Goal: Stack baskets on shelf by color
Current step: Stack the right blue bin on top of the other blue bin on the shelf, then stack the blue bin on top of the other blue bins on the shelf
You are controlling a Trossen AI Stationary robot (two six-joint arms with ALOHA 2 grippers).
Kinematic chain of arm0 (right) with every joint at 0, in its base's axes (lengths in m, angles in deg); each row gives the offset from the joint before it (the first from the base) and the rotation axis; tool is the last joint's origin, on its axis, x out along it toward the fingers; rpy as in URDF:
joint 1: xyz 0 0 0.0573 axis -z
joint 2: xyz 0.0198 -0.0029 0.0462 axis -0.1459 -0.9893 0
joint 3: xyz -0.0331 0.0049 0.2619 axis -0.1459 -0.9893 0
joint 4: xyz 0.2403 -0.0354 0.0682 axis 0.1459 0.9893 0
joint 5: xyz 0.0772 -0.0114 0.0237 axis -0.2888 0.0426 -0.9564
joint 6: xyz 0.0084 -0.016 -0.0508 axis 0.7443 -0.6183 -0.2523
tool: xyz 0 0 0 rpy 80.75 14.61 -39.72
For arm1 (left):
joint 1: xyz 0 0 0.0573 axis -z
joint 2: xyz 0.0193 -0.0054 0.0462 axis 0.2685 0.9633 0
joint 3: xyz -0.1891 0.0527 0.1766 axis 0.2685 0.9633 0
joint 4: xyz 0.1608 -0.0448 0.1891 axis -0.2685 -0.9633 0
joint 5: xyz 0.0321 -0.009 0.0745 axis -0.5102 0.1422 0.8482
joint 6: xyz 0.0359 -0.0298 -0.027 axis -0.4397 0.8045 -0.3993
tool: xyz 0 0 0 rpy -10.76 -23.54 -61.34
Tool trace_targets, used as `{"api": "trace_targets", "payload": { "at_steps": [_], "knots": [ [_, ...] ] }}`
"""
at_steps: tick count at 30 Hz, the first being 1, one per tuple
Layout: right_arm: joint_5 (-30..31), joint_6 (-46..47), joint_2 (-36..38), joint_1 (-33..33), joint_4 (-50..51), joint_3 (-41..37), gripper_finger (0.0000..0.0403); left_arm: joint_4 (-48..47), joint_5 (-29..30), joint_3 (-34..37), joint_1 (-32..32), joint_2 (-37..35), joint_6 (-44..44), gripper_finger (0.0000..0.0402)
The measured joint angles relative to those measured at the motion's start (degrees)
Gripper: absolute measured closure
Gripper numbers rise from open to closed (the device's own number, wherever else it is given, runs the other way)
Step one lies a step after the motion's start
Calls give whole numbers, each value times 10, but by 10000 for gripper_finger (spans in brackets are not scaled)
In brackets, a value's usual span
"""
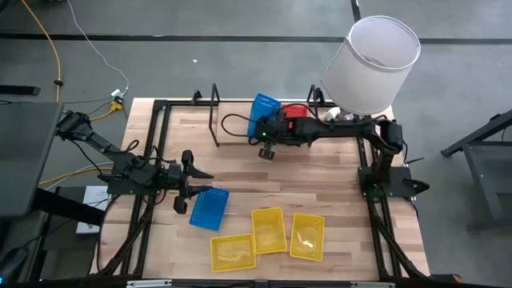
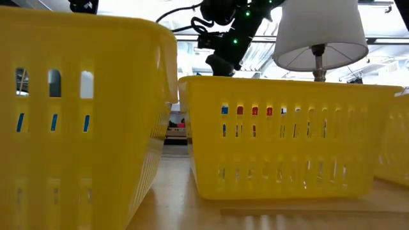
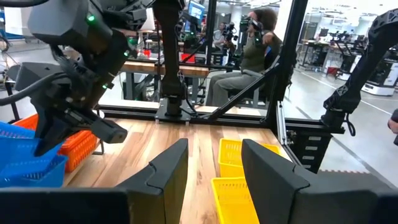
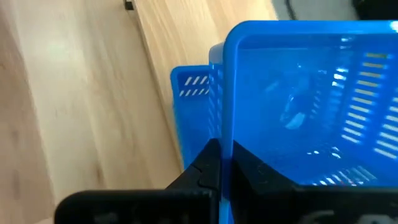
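My right gripper point(image 1: 264, 122) reaches over the shelf point(image 1: 214, 120) at the table's far edge and is shut on a blue basket point(image 1: 265, 106), which is tilted above a second blue basket point(image 4: 193, 87). Red baskets point(image 1: 294, 110) sit just to its right on the shelf. A third blue basket point(image 1: 210, 209) lies flat on the table by my left gripper point(image 1: 206, 182), which is open, points toward the table's right and touches nothing. Three yellow baskets point(image 1: 269, 230) lie near the front edge. My right gripper point(image 4: 225, 150) pinches the blue basket's side wall just below the rim point(image 4: 227, 121), one finger inside the basket and one outside. The basket is lifted and tilted over the blue basket underneath; whether the two touch, I cannot tell.
A lamp with a white shade point(image 1: 372, 64) stands at the far right corner, close to the right arm. The shelf's upright wire loop point(image 1: 316, 98) rises beside the red baskets. Bare tabletop point(image 1: 320, 176) lies between shelf and yellow baskets. A person point(image 3: 249, 56) sits beyond the table.
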Motion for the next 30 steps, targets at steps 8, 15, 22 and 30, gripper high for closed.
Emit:
{"api": "trace_targets", "payload": {
  "at_steps": [8,15,22,30],
  "knots": [
    [-15,23,-1,14,11,0,403,0,0,0,0,0,0,261],
    [-12,9,-1,14,10,0,402,0,0,0,0,0,0,261],
    [-11,-5,-1,14,10,0,355,0,0,0,0,0,0,261],
    [32,-22,10,7,20,1,249,-1,0,0,0,0,0,261]
  ]
}}
